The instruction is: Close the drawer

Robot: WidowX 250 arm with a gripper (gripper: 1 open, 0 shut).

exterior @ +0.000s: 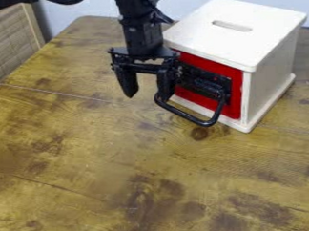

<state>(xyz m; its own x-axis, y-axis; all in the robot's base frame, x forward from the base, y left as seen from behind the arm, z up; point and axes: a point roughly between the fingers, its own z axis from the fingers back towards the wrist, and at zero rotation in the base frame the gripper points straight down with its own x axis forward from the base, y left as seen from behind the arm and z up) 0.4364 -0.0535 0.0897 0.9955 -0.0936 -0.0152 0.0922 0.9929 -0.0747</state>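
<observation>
The drawer (194, 83) is a red front panel with a black inset plate and a big black loop handle (191, 107), set in a cream-white cube box (238, 48) with a slot on top. The red front appears about flush with the box face. My black gripper (145, 86) hangs just left of the drawer front, fingers pointing down and spread open, nothing between them. Its right finger (164, 83) is close to the drawer's left edge, above the handle's near end; contact cannot be made out.
The box stands on a worn wooden table (108, 167). A slatted wooden panel (12, 41) stands at the far left edge. My arm (139, 18) rises up out of view above the gripper.
</observation>
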